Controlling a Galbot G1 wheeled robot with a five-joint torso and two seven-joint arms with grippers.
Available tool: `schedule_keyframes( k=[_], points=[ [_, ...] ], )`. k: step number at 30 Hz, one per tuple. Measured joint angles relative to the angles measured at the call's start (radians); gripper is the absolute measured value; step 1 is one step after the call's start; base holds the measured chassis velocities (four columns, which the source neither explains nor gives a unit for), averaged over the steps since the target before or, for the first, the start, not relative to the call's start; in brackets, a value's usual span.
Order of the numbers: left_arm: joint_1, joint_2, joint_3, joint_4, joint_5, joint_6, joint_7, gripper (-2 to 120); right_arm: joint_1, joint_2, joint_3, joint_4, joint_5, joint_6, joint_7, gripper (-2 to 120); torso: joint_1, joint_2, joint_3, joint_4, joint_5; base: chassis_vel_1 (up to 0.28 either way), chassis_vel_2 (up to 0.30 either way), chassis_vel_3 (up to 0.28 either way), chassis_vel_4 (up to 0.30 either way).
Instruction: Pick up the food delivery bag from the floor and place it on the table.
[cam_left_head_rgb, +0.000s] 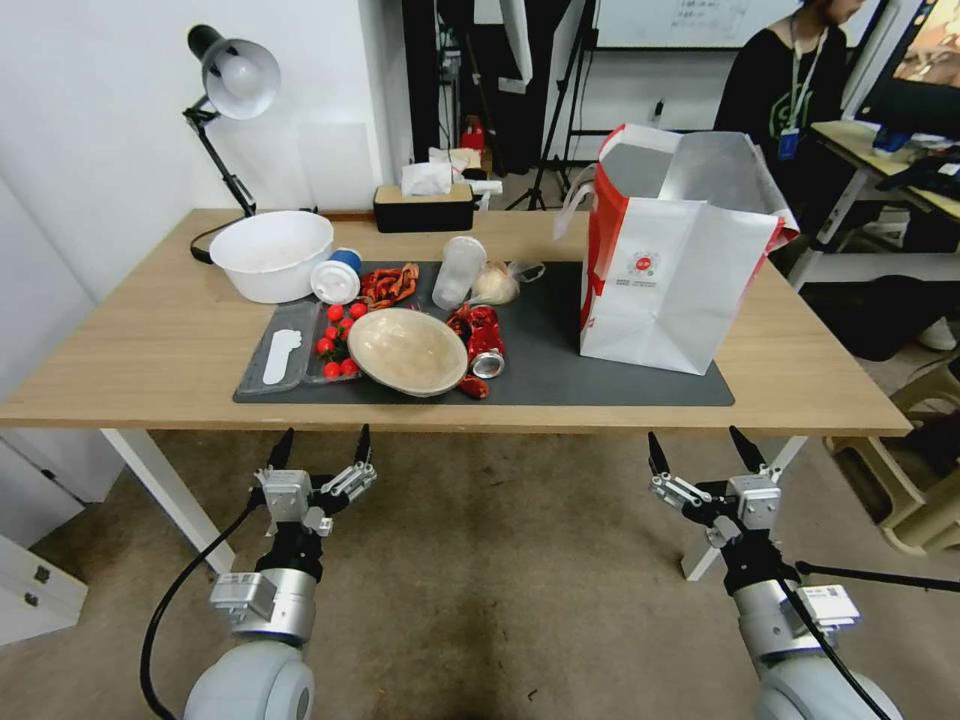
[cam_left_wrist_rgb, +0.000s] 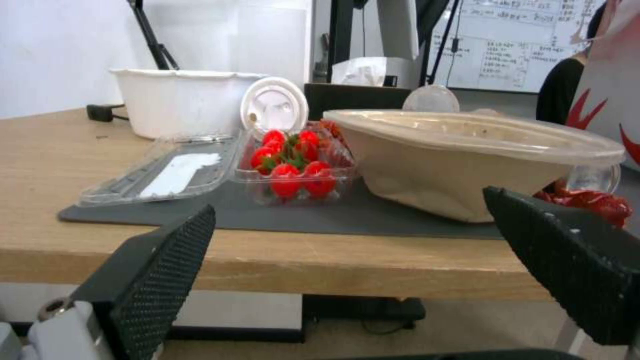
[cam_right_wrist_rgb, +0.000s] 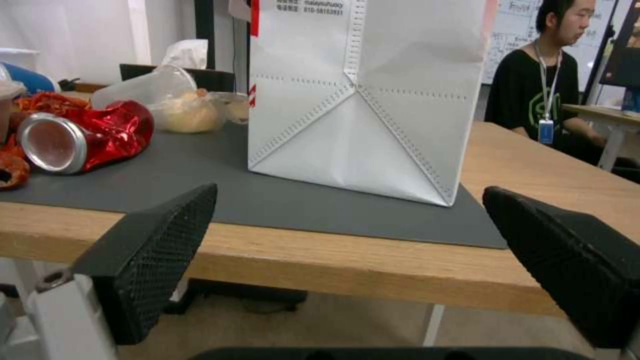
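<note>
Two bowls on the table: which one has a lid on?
The tan bowl on the mat, covered by a clear lid. The white bowl behind it is open.

Food delivery bag (cam_left_head_rgb: 668, 290): white, red gussets, silver lining, small red logo. Mat (cam_left_head_rgb: 560, 340) beneath it: dark grey, apparently plain.

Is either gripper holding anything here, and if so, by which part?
Nothing is held. The left gripper and right gripper hang open below the table edge; the food delivery bag stands on the mat.
</note>
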Motion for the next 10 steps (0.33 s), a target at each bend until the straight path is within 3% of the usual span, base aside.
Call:
schedule_keyframes(
  k=[10],
  points=[
    [0.004,0.003,0.000,-0.001,-0.001,-0.003,0.000,100,0.001,0.001,0.000,0.000,0.000,-0.002,-0.002,100,0.000,0.000,0.000,0.0000,0.0001,0.000,0.000,0.000,0.000]
  ],
)
